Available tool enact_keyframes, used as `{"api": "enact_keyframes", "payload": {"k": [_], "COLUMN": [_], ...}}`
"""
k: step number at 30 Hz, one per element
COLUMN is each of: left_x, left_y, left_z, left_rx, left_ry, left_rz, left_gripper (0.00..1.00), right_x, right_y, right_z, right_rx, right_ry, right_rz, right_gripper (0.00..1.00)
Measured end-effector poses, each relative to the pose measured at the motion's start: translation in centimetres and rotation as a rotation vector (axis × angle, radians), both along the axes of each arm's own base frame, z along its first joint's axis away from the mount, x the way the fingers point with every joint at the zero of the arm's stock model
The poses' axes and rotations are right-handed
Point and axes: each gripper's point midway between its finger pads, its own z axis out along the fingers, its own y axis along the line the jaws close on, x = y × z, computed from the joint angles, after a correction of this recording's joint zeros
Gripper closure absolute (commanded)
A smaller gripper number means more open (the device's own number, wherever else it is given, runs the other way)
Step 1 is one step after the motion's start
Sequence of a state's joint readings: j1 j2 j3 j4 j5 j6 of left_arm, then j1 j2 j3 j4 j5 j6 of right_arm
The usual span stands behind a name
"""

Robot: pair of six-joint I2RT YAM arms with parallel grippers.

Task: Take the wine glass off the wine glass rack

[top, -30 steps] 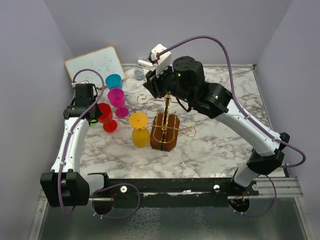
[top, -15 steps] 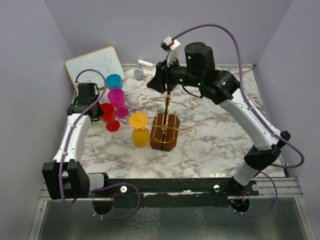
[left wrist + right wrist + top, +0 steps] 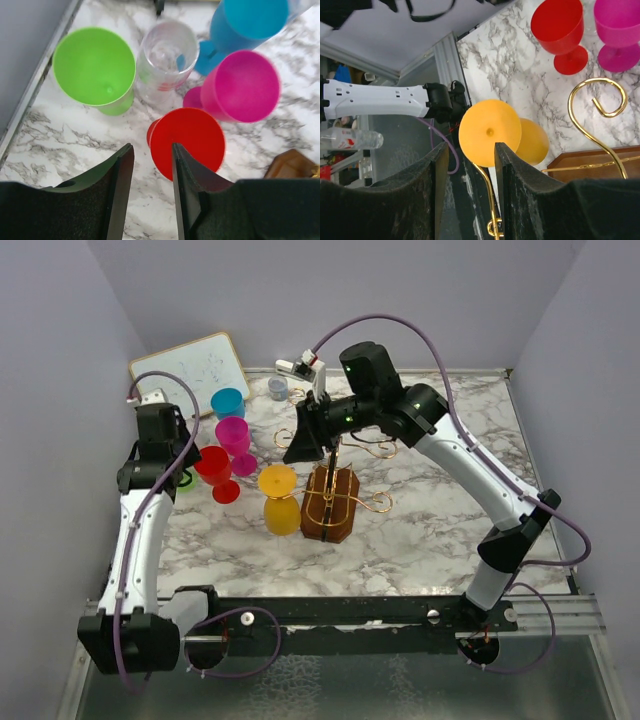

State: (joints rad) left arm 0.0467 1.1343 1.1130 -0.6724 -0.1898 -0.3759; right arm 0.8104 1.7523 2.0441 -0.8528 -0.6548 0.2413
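**Q:** Right gripper (image 3: 469,152): state?

**R:** Jaws spread, nothing pinched. A gold arm of the rack runs up through the gap. Can't tell if it touches either finger.

**Q:** Where's the target from there?

**R:** Yellow plastic wine glass (image 3: 490,131), just ahead of the fingertips. It hangs upside down on the thin gold wire rack on a dark brown wooden base (image 3: 600,159). Its foot disc faces the wrist camera, with the bowl beyond and below.

**Q:** Long axis?

**R:** Roughly upright, foot up and bowl down. The stem is hidden behind the foot. My judgement is that the jaws must drop under the disc to close on the stem, then draw it out along the arm.

**Q:** Other arm?

**R:** Left gripper (image 3: 151,150) is well apart from the rack. It is also parted and empty, over a red plastic goblet (image 3: 187,142) that stands on the table. The right arm is nearer.

**Q:** Surface and room?

**R:** Grey-veined marble tabletop (image 3: 440,530). Bare marble lies under the bowl. The red goblet and a pink goblet (image 3: 620,20) stand further out beyond it. The wire curls beside the fingers look like the likely snag.
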Motion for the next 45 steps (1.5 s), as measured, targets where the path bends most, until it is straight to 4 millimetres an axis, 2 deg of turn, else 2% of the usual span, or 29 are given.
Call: {"api": "enact_keyframes", "payload": {"k": [2,7,11,16,23,32,45], "left_x": [-0.4,-1.7,-2.2,-2.1,-2.3,-2.3,-2.4], "left_y": [-0.1,-1.6,-3.6,-5.3,-5.9,-6.2,-6.6], "left_z": [3.1,8.6,10.0,9.1,9.1,9.2,9.2], "left_rx": [-0.004,-0.064,-0.152,-0.229,-0.253,-0.257,-0.258], "left_ry": [-0.105,-0.334,-0.421,-0.413,-0.413,-0.416,-0.417], "left_rz": [0.006,-0.039,-0.112,-0.17,-0.192,-0.204,-0.217], "left_gripper": [0.6,0.6,0.6,0.6,0.6,0.6,0.6], "right_x": [-0.4,-0.7,-0.5,0.0,0.7,0.6,-0.5], "right_y": [-0.2,-0.4,-0.3,0.0,0.4,0.5,1.3], "right_z": [-0.5,-1.0,-1.9,-3.5,-5.2,-5.8,-6.8], "right_rx": [-0.013,-0.036,-0.066,-0.114,-0.155,-0.168,-0.197], "right_ry": [0.021,0.041,0.063,0.098,0.127,0.139,0.162], "right_rz": [0.011,0.016,0.017,0.007,-0.002,0.0,0.025], "right_gripper": [0.58,0.58,0.57,0.57,0.58,0.58,0.61]}}
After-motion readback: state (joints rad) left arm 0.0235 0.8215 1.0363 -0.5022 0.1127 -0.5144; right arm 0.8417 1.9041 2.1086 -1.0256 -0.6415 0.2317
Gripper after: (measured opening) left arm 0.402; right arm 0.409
